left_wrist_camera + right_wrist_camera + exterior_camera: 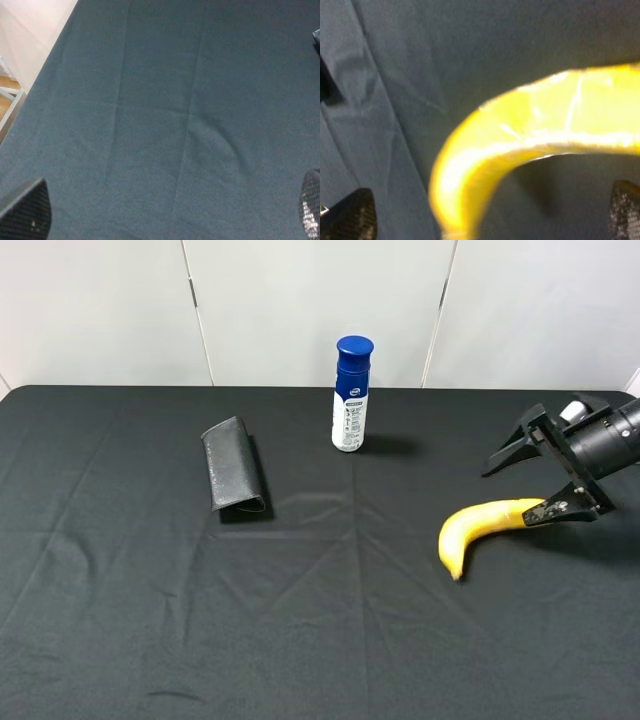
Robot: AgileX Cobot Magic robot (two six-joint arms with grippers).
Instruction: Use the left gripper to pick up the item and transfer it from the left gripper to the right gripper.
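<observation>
You have the banana [478, 529] lying on the black cloth of the desk [300, 640], on the right side of the high view, its curved body running from a small dark tip at the lower left up toward the right gripper [540, 485]. That gripper comes in from the right edge, lying low and tilted well downward, with its two black fingers spread wide apart. The nearer finger [560, 508] overlaps the banana's stem end in the high view; whether it touches the peel you cannot tell from here. The farther finger [515, 448] stands well clear of the fruit. In the right wrist view the banana [530, 150] fills the middle as a blurred yellow arc, with the two textured fingertips [347, 217] far apart at the corners and not closed on it.

Your left gripper does not show in the high view. In the left wrist view its fingertips [25, 215] sit at the two lower corners, spread wide, with only creased black cloth [160, 125] between them.

Farther back near the middle stands a white spray bottle [350, 400] with a blue cap, upright. To its left, well apart, a black folded wallet [235, 478] lies flat
</observation>
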